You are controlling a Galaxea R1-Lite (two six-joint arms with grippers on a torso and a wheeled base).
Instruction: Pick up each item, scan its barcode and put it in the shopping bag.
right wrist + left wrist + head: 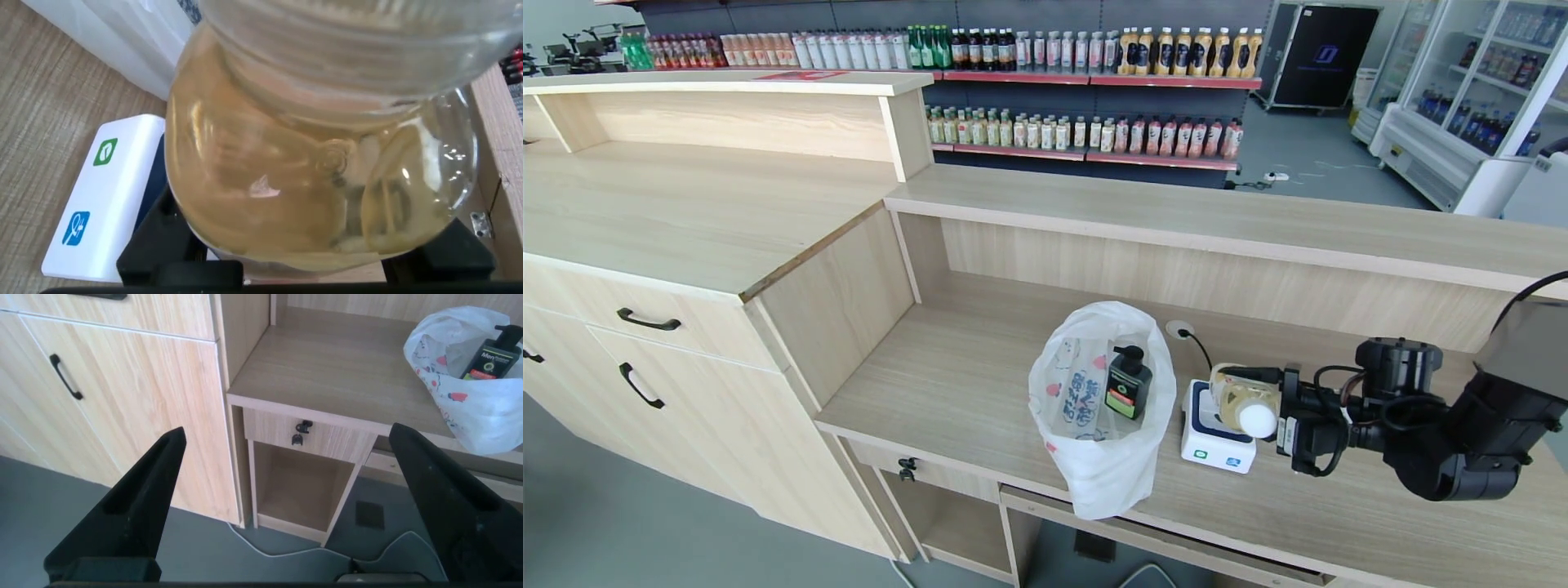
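Observation:
A clear bottle [1240, 402] of pale yellow liquid with a white cap lies sideways in my right gripper [1262, 394], which is shut on it. The bottle hangs just above the white scanner box [1213, 447] on the counter. In the right wrist view the bottle [327, 163] sits close up with the scanner [90, 204] beneath it. Left of the scanner stands the white shopping bag [1104, 469], open, holding a black pump bottle [1127, 384] and a patterned packet [1082, 392]. My left gripper [288, 434] is open, low in front of the counter, with the bag [458, 404] off to one side.
A black cable runs from a grommet [1178, 329] to the scanner. A raised counter ledge [1176, 216] lines the back, and a taller cabinet [686, 212] with drawers stands at the left. A small locked drawer [302, 434] sits under the counter edge. Drink shelves stand behind.

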